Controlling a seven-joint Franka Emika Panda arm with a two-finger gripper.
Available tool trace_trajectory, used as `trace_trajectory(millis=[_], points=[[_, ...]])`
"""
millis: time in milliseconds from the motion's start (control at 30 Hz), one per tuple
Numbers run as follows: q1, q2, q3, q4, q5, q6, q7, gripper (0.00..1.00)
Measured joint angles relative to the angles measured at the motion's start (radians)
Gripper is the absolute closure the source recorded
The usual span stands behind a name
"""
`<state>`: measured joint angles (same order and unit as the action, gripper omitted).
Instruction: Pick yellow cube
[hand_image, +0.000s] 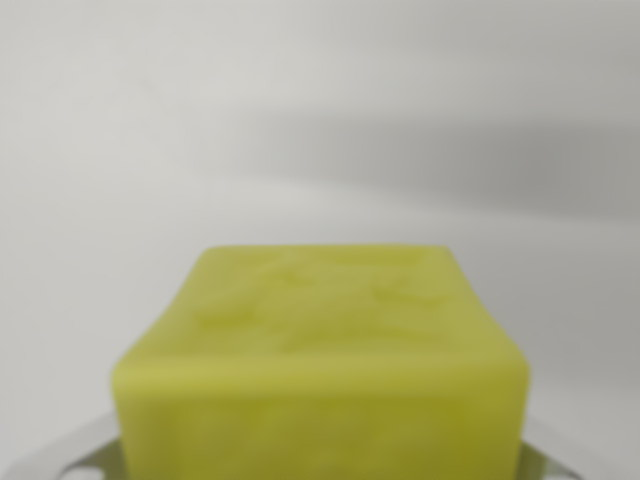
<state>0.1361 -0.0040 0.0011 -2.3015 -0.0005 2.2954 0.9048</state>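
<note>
At the very bottom of the wrist view, parts of the gripper (320, 468) showed as pale grey metal on both sides of the yellow cube (320, 370), one at the wrist view's left corner and one at the right. The cube sat directly between these two parts, very close to the camera and blurred, and it filled the lower middle of the picture. Its top face sloped away from the lens, and its front face was cut by the lower edge. The fingers seemed to stand against the cube's sides, but whether they were pressing it or only near it, I could not tell. No long axis was visible; the block looked about equal in its sides. Behind it was only a plain white surface (300, 120) with a soft grey shadow.
</note>
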Motion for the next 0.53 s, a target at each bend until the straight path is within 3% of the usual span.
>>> trace_trajectory(millis=[533], points=[[0.0, -0.023, 0.0, 0.016, 0.0, -0.038, 0.0, 1.0]])
